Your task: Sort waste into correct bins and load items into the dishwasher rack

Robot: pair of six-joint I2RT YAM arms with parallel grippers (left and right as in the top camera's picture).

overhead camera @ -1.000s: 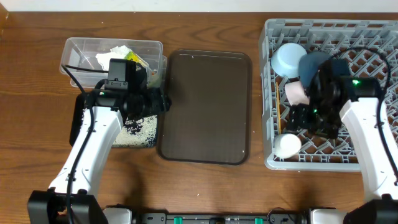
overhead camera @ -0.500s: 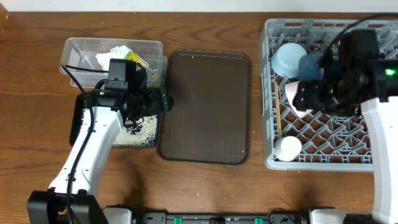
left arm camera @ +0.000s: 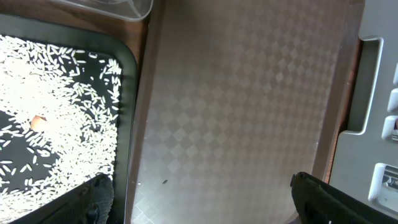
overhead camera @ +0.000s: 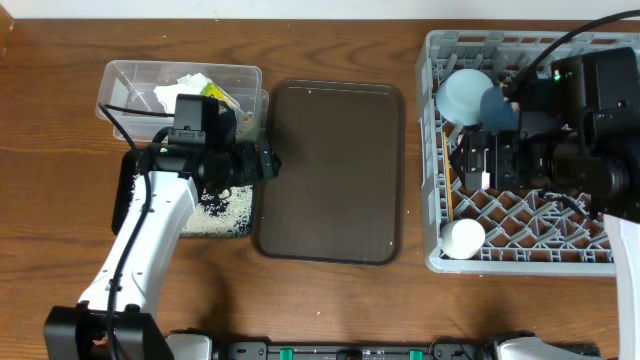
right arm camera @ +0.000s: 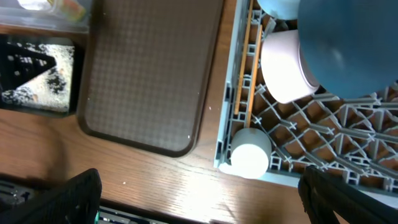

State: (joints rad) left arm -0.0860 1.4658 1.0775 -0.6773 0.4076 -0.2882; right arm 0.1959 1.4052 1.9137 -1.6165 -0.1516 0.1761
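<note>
Wooden table [overhead camera: 60, 200] holds clear tub [overhead camera: 130, 72], black tray [overhead camera: 122, 200], brown tray [overhead camera: 330, 170], grey rack [overhead camera: 432, 200]

Over brown tray [overhead camera: 330, 170]: open flat surface, passable.
Left of it: clear tub [overhead camera: 120, 85], black tray [overhead camera: 125, 195], left arm [overhead camera: 165, 215] overhead.
Right of it: rack [overhead camera: 430, 180] wall rises.

We take this for a robot lab bench, not a home kitchen — a left arm [overhead camera: 155, 235] and a right arm [overhead camera: 625, 270] rise from the near edge of a plain wooden table [overhead camera: 60, 250]. The kitchen part is laid out on top: a grey rack [overhead camera: 435, 150] with bowls [overhead camera: 465, 92], a brown tray [overhead camera: 330, 170], a tub [overhead camera: 130, 75] of scraps.
</note>
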